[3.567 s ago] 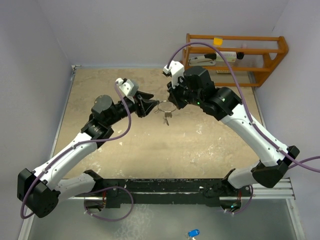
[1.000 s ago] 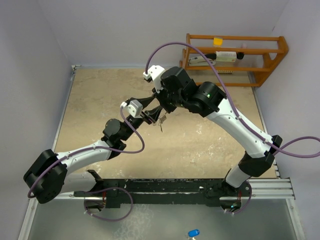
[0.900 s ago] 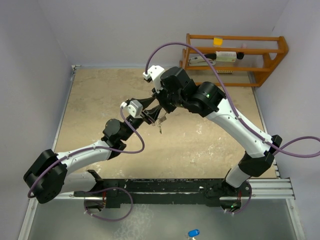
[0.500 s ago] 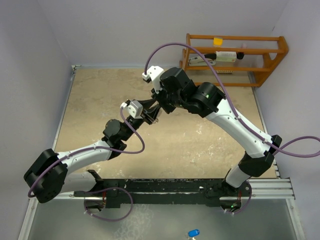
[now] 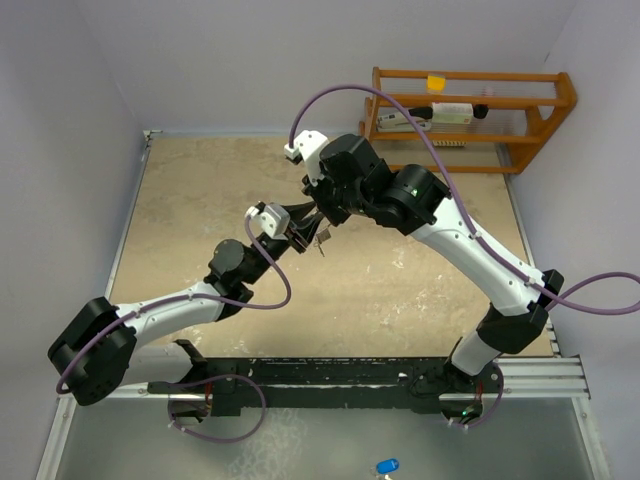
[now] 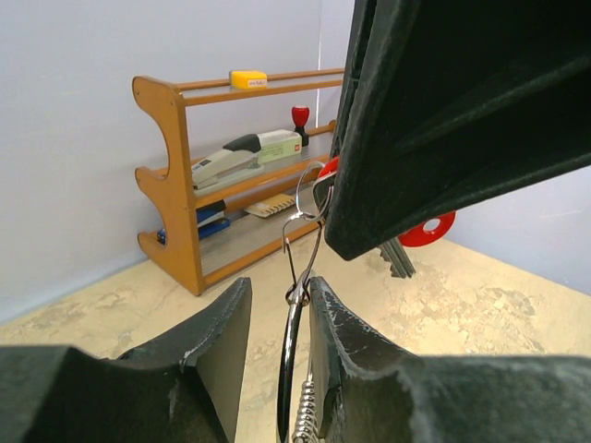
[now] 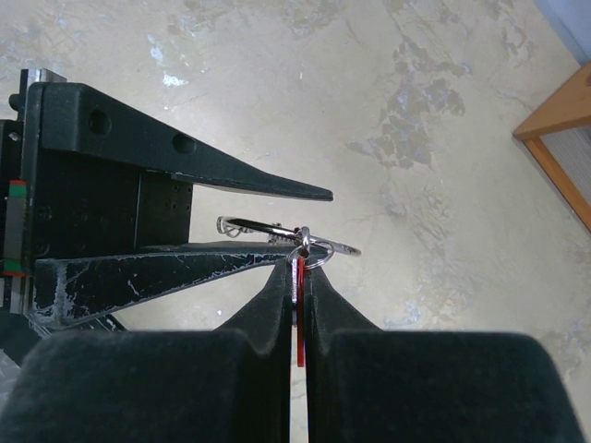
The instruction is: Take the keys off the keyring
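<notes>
The keyring point(image 6: 291, 360) is a thin silver loop seen edge-on between my left gripper's point(image 6: 277, 291) jaws. It lies against the right finger point(image 6: 355, 351), with a visible gap to the left finger point(image 6: 208, 346). My right gripper point(image 7: 297, 263) is shut on the red key tag point(image 7: 296, 277), with a silver sliver beside it, right at the keyring point(image 7: 249, 224). From the left wrist view the red tag point(image 6: 429, 229) and grey key blades point(image 6: 397, 260) stick out behind the right gripper. The black tag is hidden. In the top view both grippers, left point(image 5: 300, 228) and right point(image 5: 320, 224), meet above the table's middle.
A wooden rack point(image 5: 470, 110) with a stapler, a yellow item and a stamp stands at the back right; it also shows in the left wrist view point(image 6: 175, 185). Walls close the left, back and right. A small blue object point(image 5: 386, 466) lies below the table's near edge.
The right arm has moved left since the oldest frame, and the right gripper has come over the ring. In the last second the keys hanging below the grippers swung about.
</notes>
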Robot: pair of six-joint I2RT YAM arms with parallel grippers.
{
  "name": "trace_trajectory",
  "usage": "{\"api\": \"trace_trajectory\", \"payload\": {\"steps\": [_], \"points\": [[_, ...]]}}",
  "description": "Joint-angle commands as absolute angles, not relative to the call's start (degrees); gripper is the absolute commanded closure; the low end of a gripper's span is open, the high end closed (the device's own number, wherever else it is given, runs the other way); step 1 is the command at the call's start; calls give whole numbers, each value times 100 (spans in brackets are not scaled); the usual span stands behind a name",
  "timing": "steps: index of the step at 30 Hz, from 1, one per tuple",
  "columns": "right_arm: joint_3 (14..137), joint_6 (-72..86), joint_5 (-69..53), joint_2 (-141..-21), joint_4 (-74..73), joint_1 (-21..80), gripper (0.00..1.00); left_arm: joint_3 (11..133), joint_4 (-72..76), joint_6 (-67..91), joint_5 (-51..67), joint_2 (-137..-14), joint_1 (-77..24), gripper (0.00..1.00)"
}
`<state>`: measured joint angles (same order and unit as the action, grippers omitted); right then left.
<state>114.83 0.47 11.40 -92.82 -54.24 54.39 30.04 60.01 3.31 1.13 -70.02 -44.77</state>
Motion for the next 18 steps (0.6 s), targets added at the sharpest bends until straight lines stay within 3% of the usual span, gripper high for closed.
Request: {"api": "trace_trajectory", "payload": {"steps": [1,18], "points": [[11512,55,1292,-9028,-5170,5476,100,2924,6113,206,37,-6854,-4509,71],[11391,83,1213,-8995,-5159,5484,100,2927,6768,337,120,-7037,-4518,52]]}}
